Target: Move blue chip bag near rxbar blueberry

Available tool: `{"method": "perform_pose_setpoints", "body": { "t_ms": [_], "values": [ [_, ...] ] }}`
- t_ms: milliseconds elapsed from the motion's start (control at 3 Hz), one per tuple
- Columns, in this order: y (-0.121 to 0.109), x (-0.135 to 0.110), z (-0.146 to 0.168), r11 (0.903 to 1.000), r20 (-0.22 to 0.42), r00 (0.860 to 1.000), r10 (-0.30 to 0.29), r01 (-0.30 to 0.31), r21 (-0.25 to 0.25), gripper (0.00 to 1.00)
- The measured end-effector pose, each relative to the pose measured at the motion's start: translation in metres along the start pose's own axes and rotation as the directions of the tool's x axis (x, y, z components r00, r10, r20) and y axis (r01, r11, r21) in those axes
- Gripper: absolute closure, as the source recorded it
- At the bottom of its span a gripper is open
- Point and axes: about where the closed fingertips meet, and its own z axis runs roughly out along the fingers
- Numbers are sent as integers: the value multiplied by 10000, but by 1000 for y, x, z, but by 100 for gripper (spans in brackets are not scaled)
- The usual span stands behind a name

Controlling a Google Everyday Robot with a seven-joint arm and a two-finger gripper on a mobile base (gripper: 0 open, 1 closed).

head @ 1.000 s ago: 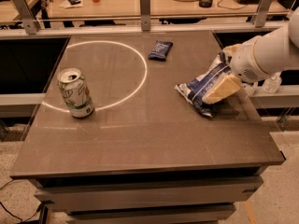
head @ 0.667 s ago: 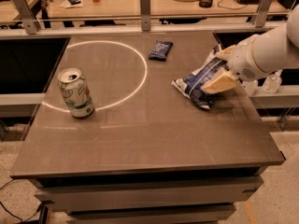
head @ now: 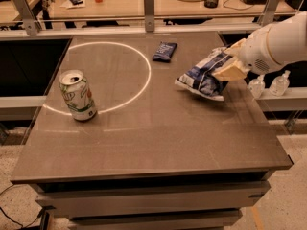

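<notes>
The blue chip bag (head: 204,75), dark blue and white crinkled foil, hangs just above the right side of the table. My gripper (head: 230,63) comes in from the right on a white arm and is shut on the bag's right end. The rxbar blueberry (head: 165,51), a small flat dark blue wrapper, lies on the table at the far middle, up and to the left of the bag, apart from it.
A green and white soda can (head: 77,95) stands upright at the left, on a white circle line (head: 144,83). The table's right edge (head: 268,123) is close below the arm. Two small clear bottles (head: 268,85) sit on a ledge beyond it.
My gripper has lifted the chip bag slightly. The can and the rxbar have not moved.
</notes>
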Motion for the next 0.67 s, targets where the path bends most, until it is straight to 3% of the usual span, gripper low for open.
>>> {"method": "perform_pose_setpoints", "body": {
  "t_ms": [333, 667],
  "values": [
    [-28, -1, -22, 9907, 266, 9948, 984, -1005, 916, 100],
    [-69, -9, -31, 9600, 727, 9785, 1929, -2036, 1923, 100]
  ]
}}
